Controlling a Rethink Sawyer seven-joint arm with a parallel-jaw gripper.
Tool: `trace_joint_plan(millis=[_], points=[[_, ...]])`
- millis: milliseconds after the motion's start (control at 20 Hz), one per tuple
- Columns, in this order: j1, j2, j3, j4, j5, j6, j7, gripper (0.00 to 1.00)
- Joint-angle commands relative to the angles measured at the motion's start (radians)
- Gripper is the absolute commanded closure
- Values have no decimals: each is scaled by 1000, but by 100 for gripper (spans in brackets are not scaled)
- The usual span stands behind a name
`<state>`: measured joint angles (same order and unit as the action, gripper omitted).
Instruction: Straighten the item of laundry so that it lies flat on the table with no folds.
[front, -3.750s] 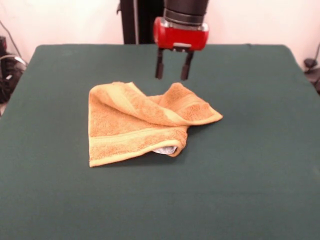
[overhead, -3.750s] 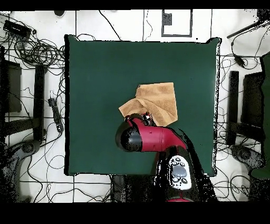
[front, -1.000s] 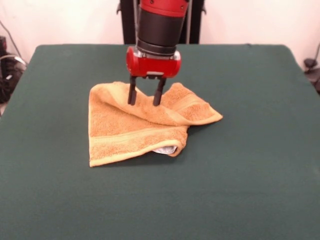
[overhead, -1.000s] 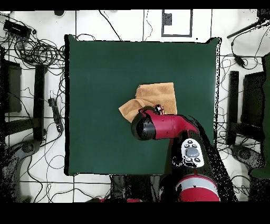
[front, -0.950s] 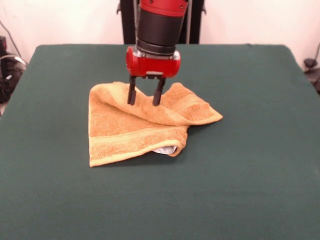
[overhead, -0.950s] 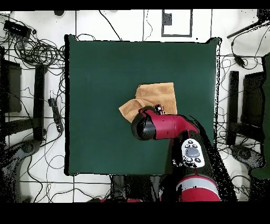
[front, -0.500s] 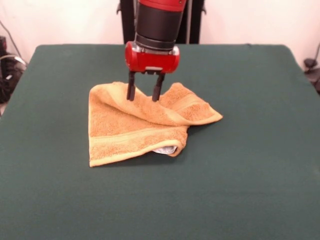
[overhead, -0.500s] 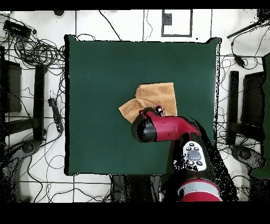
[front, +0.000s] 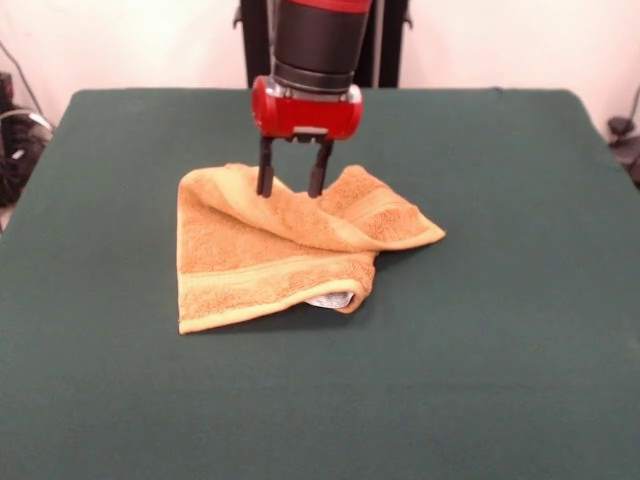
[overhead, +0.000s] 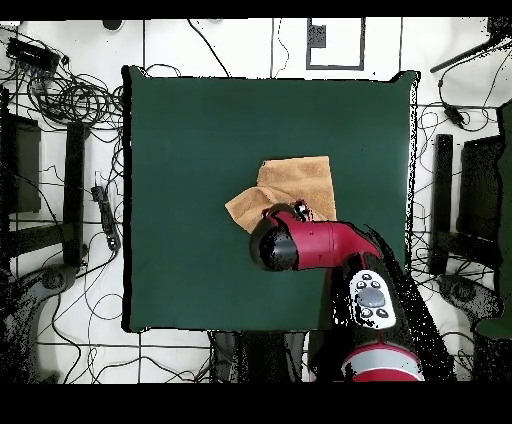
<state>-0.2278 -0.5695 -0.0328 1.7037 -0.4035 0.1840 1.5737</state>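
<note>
The orange-tan towel (front: 268, 250) lies crumpled and folded over itself on the dark green table (front: 500, 330), left of the middle in the front view. A fold runs across it and a flap sticks out to the right. Its white tag (front: 330, 299) peeks out under the front edge. My gripper (front: 291, 188) hangs open over the towel's far edge, its fingertips at or just above the cloth. In the overhead view the towel (overhead: 300, 185) lies right of the table's middle, and the red arm (overhead: 300, 245) covers its lower part and hides only part of the gripper.
The green cloth (overhead: 190, 160) spreads wide round the towel on all sides. Cables and stands (overhead: 60, 90) lie on the floor beyond the table's edges.
The gripper has come down slightly and moved left in the front view, over the towel's far edge, still open. The towel has not moved.
</note>
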Motion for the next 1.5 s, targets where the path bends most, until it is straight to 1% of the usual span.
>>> trace_joint_plan(millis=[50,250,450,750,850,950,1150,1200,1350,1500], points=[[40,88,106,3,-39,36,48,0],[72,114,76,-16,-48,9,79,0],[78,149,76,-38,-53,-9,84,0],[92,156,63,-40,-37,-19,110,0],[75,160,79,-49,-31,-13,102,0],[73,166,75,-74,-26,14,94,0],[91,154,46,-102,-47,25,76,0],[78,152,57,-92,-35,26,82,100],[40,144,103,-74,-12,56,70,100],[33,131,116,-56,-2,61,77,100]])
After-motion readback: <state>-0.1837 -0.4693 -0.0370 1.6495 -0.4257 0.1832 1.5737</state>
